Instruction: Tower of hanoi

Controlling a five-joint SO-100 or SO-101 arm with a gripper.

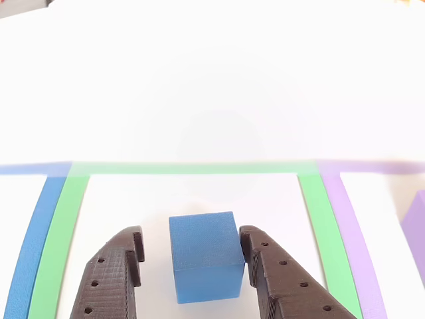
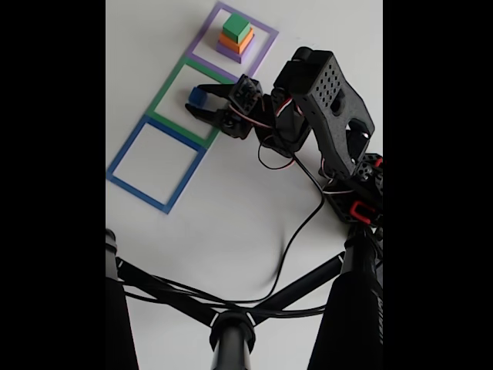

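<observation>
A small blue cube (image 1: pixel 204 256) rests on the white table inside the flat green square outline (image 1: pixel 192 168). My gripper (image 1: pixel 192 242) is open around it. The right finger (image 1: pixel 279 272) touches the cube's side, while the left finger (image 1: pixel 116 272) stands a small gap away. In the fixed view the gripper (image 2: pixel 198 100) reaches the blue cube (image 2: pixel 198 95) at the green outline (image 2: pixel 164 90). The other tower blocks are stacked green on orange on purple (image 2: pixel 235 37) inside the purple outline (image 2: pixel 264 52). The purple block's corner (image 1: pixel 415 226) shows at the right edge of the other view.
An empty blue square outline (image 2: pixel 156 163) lies beside the green one, and its edge (image 1: pixel 33 246) appears at the left of the other view. The arm's base (image 2: pixel 358 193) and a black cable (image 2: pixel 296 239) are on the table. Black stand bars (image 2: pixel 231 324) cross the foreground.
</observation>
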